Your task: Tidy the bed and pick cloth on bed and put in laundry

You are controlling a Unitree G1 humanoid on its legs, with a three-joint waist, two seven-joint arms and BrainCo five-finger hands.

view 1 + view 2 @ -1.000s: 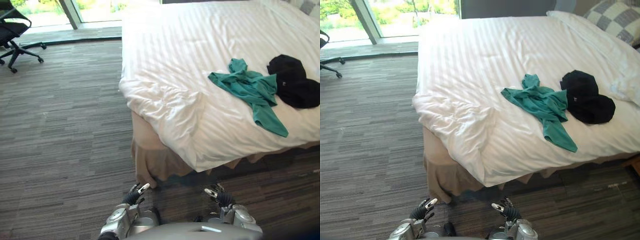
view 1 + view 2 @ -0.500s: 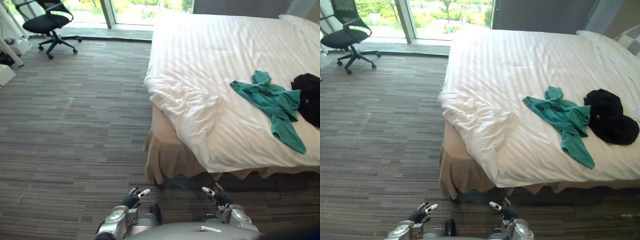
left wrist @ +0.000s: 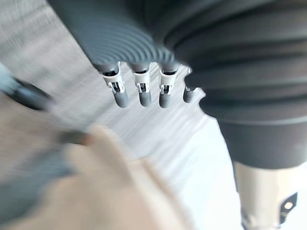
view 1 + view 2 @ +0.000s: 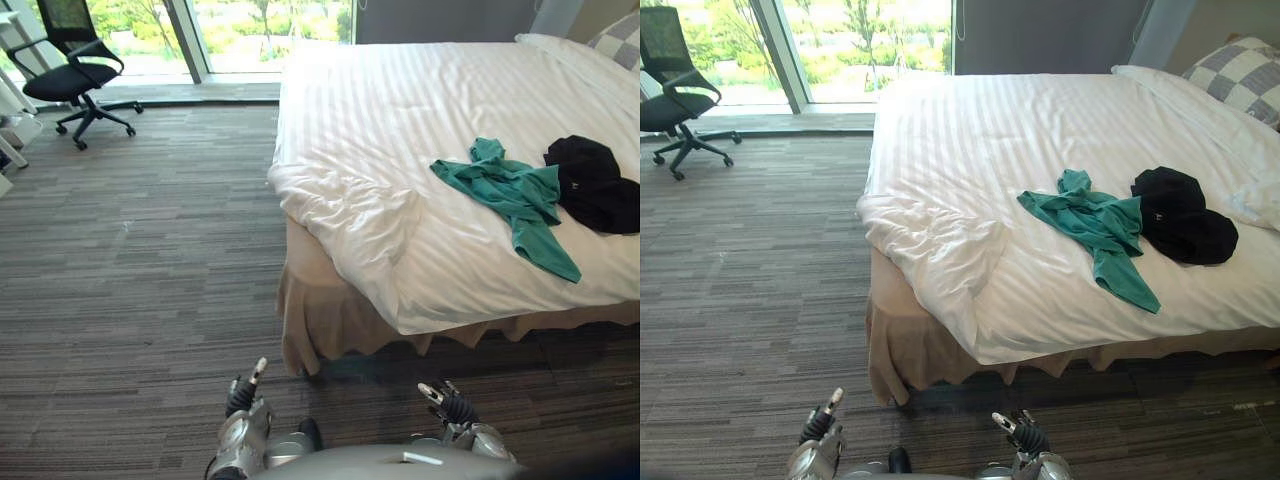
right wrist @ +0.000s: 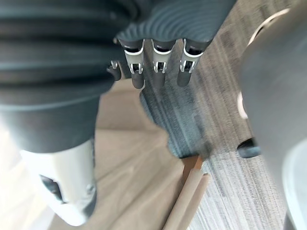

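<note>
A teal cloth [image 4: 514,196] lies crumpled on the white bed [image 4: 400,120], near its right side. Touching it on the right is a black cloth [image 4: 594,183]. The duvet is rumpled at the bed's near corner [image 4: 352,205]. My left hand [image 4: 243,397] and right hand [image 4: 446,403] hang low over the carpet in front of the bed, well short of both cloths. Each hand's fingers [image 3: 142,91] [image 5: 159,72] are straight and relaxed, holding nothing.
A beige bed skirt [image 4: 330,320] hangs to the grey carpet [image 4: 140,270]. A black office chair [image 4: 75,70] stands at the far left by the window. A checked pillow [image 4: 1240,75] sits at the bed's head on the right.
The camera has swung, so the bed sits differently in view. My left hand's fingers have turned to point more upward. The cloths lie as before.
</note>
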